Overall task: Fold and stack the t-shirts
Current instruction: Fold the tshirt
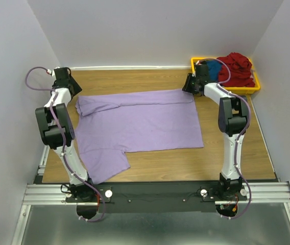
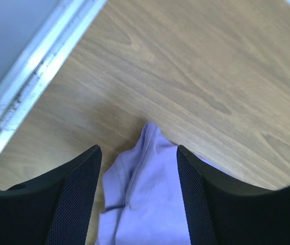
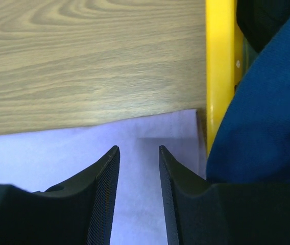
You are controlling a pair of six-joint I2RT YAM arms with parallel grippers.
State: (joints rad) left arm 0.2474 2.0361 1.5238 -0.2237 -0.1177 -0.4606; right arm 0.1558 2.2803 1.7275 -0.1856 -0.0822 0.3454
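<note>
A large lavender-purple t-shirt (image 1: 140, 125) lies spread on the wooden table, its far edge folded over. My left gripper (image 1: 69, 88) is open above its far left corner; in the left wrist view the bunched purple cloth (image 2: 145, 189) lies between the open fingers (image 2: 76, 194). My right gripper (image 1: 191, 87) is open above the far right corner; in the right wrist view the cloth (image 3: 140, 178) lies below and between its fingers (image 3: 106, 189). Dark red (image 1: 237, 69) and blue (image 1: 214, 69) t-shirts sit piled in the yellow bin. The blue one (image 3: 267, 117) hangs over the bin rim.
The yellow plastic bin (image 1: 252, 89) stands at the far right corner, its rim (image 3: 219, 66) just right of my right gripper. A white wall edge (image 2: 27, 76) runs along the table's left side. Bare wood (image 1: 226, 158) shows around the shirt.
</note>
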